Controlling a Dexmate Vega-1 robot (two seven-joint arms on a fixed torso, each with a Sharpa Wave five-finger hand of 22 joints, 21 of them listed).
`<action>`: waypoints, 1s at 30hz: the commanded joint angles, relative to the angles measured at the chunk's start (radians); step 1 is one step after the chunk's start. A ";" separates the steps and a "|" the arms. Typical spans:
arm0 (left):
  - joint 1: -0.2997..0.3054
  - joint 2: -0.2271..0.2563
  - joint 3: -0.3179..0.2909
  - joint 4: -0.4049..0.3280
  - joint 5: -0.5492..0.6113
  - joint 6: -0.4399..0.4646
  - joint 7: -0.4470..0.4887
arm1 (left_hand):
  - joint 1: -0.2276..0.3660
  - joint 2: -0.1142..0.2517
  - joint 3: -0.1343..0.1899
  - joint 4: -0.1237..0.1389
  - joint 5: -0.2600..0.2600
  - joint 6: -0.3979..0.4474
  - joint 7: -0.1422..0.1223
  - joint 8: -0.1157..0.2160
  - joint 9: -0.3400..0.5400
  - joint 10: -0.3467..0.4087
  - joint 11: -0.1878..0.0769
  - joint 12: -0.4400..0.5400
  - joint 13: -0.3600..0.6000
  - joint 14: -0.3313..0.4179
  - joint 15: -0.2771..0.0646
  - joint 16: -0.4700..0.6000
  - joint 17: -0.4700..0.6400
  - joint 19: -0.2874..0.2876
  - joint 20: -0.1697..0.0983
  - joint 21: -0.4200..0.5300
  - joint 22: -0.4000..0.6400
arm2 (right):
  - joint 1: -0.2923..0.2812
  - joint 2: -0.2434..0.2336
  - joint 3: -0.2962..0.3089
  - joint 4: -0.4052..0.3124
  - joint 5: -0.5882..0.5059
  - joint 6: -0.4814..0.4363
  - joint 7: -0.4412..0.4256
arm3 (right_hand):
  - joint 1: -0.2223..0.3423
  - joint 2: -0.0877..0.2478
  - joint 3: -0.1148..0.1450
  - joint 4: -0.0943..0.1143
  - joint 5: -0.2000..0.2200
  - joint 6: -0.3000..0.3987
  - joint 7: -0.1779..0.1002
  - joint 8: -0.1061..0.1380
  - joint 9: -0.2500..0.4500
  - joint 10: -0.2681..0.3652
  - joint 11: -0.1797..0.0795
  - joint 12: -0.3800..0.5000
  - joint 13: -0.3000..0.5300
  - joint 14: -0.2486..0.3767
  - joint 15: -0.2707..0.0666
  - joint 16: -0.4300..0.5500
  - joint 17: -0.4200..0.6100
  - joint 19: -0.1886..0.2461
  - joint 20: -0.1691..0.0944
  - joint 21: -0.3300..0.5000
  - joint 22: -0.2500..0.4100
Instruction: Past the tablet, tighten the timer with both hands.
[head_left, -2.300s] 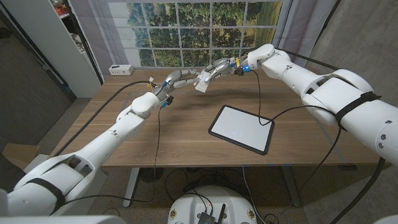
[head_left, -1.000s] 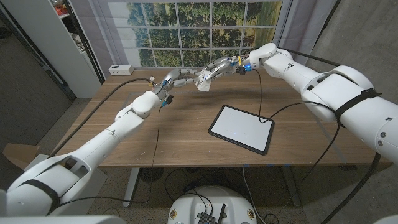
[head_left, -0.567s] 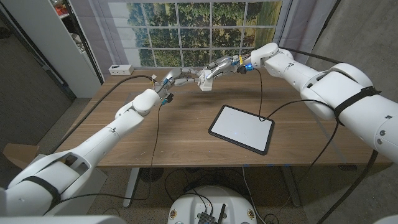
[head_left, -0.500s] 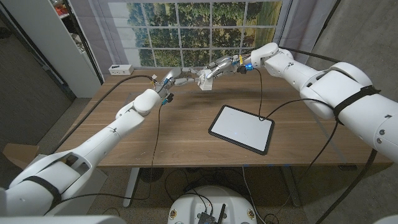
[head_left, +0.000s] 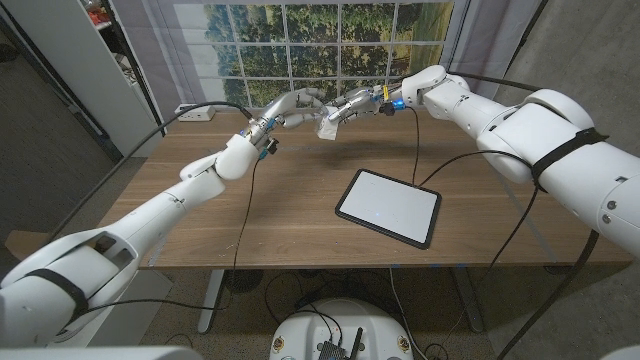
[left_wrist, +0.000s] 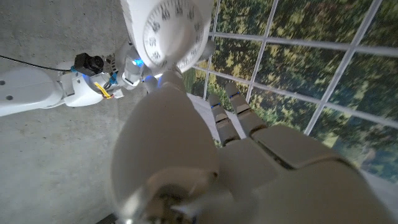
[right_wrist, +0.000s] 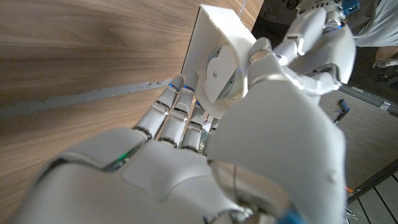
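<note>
Timer (head_left: 329, 124) hangs above the table's (head_left: 290, 200) far side, past the tablet (head_left: 388, 206), dial toward the left hand (head_left: 288, 108). Right hand (head_left: 352, 106) grips its white body; left hand's fingers reach toward the dial, contact unclear.

Matt white plastic timer (head_left: 330, 127), glossy tablet (head_left: 388, 206), wood-grain table (head_left: 280, 220).

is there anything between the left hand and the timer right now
Nothing visible stands between them. In the head view the right hand holds the timer up over the far side of the table, past the tablet. The left hand is just beside it, and the left wrist view shows the timer's dial straight ahead, unobstructed.
</note>
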 joint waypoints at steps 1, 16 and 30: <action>-0.198 0.095 0.118 0.024 0.631 -0.159 0.227 | -0.003 -0.013 0.008 0.001 -0.010 0.027 0.037 -0.002 0.003 -0.053 0.004 -0.017 0.007 -0.048 -0.176 -0.014 0.002 -0.018 -0.006 0.004 0.000 | 0.005 -0.012 -0.002 -0.006 -0.003 -0.005 0.030 | -0.142 0.118 0.022 0.030 0.005 0.023 -0.001 0.012 0.003 0.083 -0.077 0.015 0.233 0.019 -0.140 0.013 0.007 0.005 -0.001 0.002 0.002; 0.020 0.014 -0.056 -0.021 -0.034 -0.100 -0.030 | -0.174 -0.035 -0.040 0.078 -0.032 -0.018 -0.053 0.000 0.045 0.152 0.011 0.052 0.048 0.046 -0.138 0.053 0.042 -0.014 0.005 0.039 -0.010 | -0.090 -0.132 0.016 -0.256 0.009 -0.118 -0.003 | -0.092 0.143 0.048 -0.012 0.016 0.028 0.042 0.005 0.001 0.076 -0.046 0.013 0.248 -0.004 -0.119 0.024 0.030 -0.022 -0.026 -0.006 0.004; 0.209 -0.059 -0.212 -0.128 -0.486 0.017 -0.171 | -0.232 -0.026 -0.066 0.070 -0.028 -0.040 0.029 -0.028 0.020 0.200 0.086 0.060 0.046 0.109 -0.106 0.072 0.040 -0.013 0.034 0.053 -0.011 | -0.138 -0.205 0.020 -0.356 0.007 -0.143 -0.059 | -0.071 0.138 0.051 -0.031 0.012 0.066 0.052 0.016 0.004 0.115 -0.032 0.030 0.258 0.014 -0.115 0.040 0.035 -0.016 -0.018 -0.001 0.004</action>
